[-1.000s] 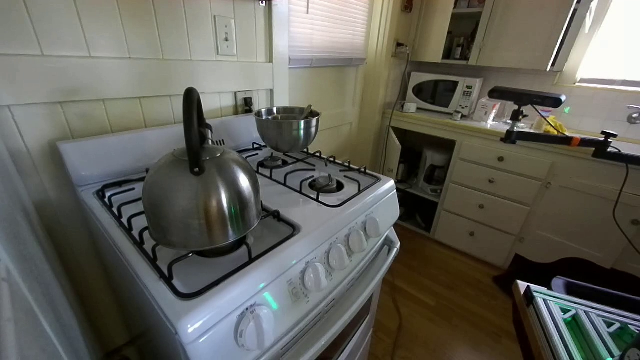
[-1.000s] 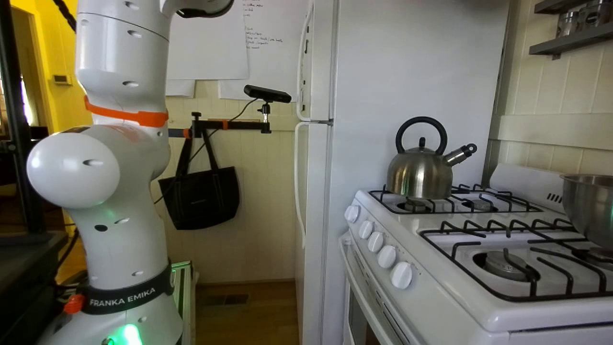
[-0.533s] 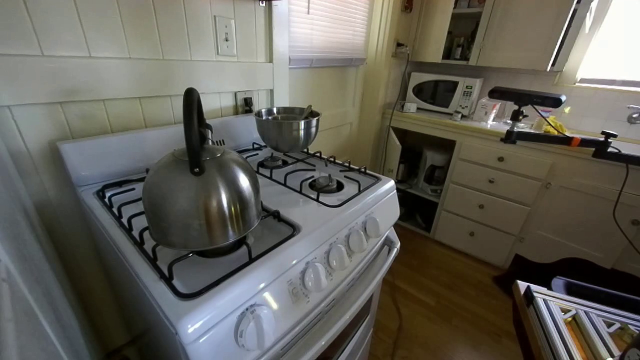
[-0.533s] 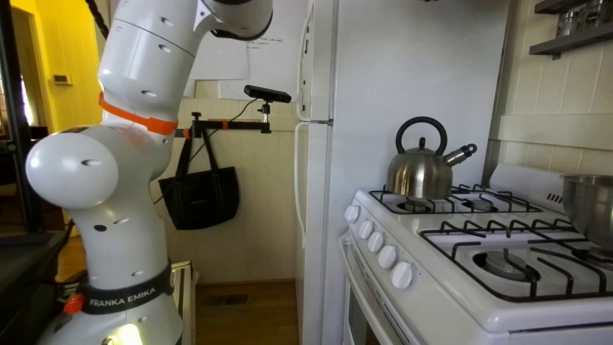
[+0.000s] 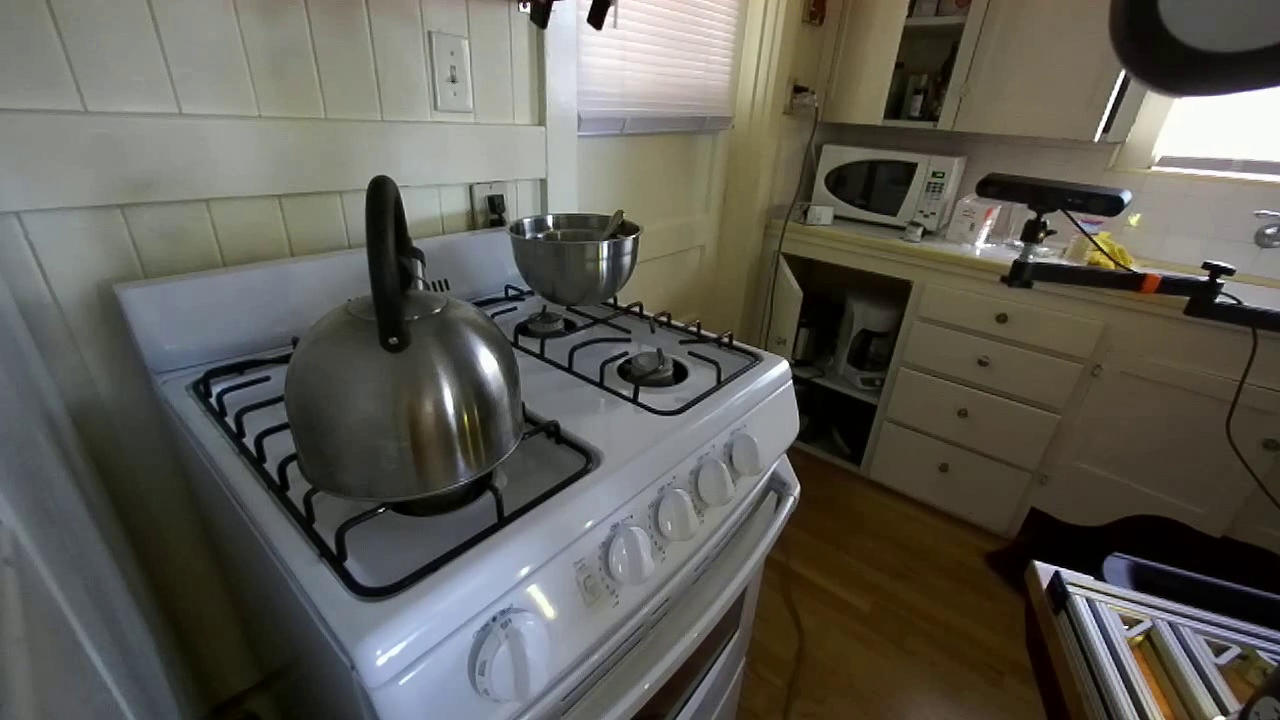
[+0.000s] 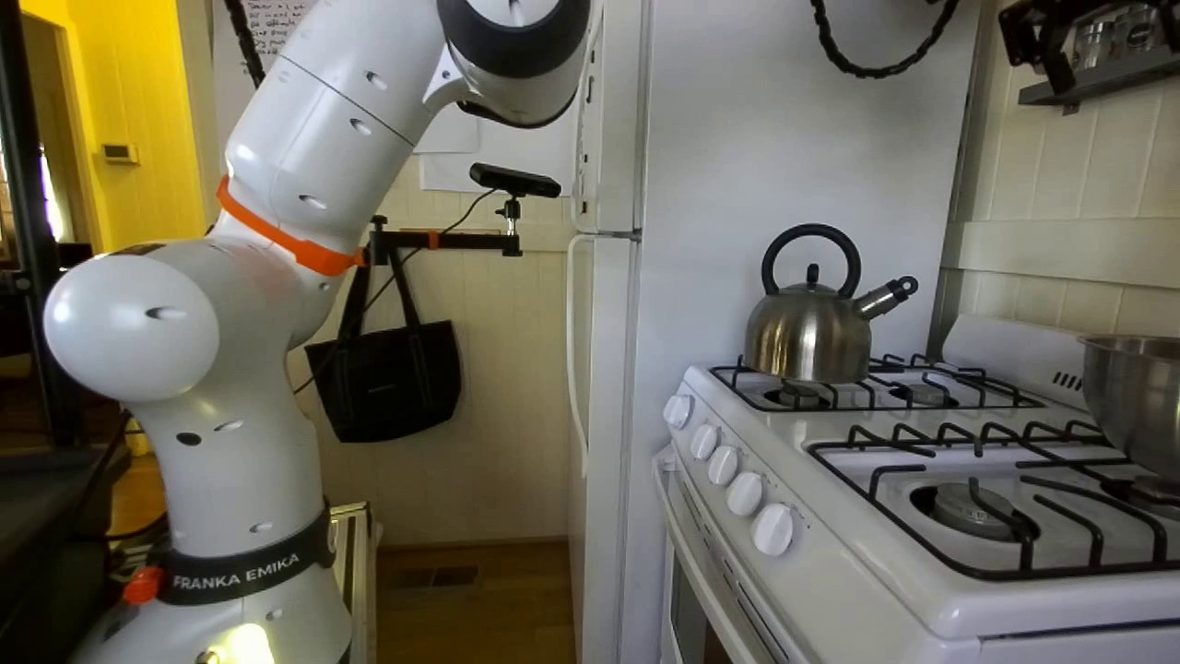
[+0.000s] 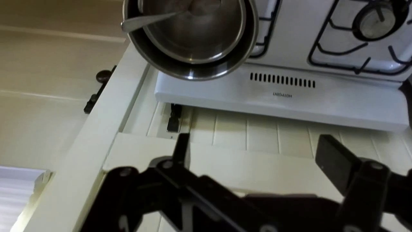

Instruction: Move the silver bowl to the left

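The silver bowl (image 5: 575, 268) sits upright on the stove's back burner grate, near the wall. It shows at the right edge in an exterior view (image 6: 1136, 401), partly cut off. In the wrist view the bowl (image 7: 193, 71) is at the top, cut off by the frame, with a spoon (image 7: 146, 22) leaning on its rim and a second round rim inside. My gripper (image 7: 254, 140) is open and empty, its fingers wide apart. It is high above the stove, apart from the bowl; only its fingertips (image 5: 571, 14) show at the top of an exterior view.
A large steel kettle (image 5: 405, 400) with a black handle stands on a front burner; it also shows in an exterior view (image 6: 807, 337). The stove's backguard (image 7: 276, 96) and the panelled wall are behind the bowl. A shelf with jars (image 6: 1106, 78) hangs on the wall near the gripper.
My arm has leaned forward toward the stove. The gripper has come into view at the top of both exterior views. The base light has turned from green to yellow. Bowl and kettle have not moved.
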Controlling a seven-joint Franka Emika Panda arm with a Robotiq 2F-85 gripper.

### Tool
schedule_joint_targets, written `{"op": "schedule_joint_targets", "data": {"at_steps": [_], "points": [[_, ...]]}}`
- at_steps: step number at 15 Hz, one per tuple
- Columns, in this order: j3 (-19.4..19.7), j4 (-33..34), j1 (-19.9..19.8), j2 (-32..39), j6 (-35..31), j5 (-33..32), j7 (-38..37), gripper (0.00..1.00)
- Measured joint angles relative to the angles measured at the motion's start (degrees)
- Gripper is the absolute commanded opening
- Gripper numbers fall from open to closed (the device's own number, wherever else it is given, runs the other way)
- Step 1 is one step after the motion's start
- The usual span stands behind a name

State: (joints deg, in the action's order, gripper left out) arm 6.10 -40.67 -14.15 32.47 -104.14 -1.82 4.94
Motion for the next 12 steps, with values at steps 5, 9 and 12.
{"op": "schedule_joint_targets", "data": {"at_steps": [5,9,12], "points": [[0.49,3.28,0.12,4.23,4.3,-0.71,-0.24,1.0],[0.63,3.51,0.28,4.36,4.44,-1.21,-0.25,1.0],[1.94,2.88,1.72,6.02,5.49,-4.92,-0.47,1.0]]}}
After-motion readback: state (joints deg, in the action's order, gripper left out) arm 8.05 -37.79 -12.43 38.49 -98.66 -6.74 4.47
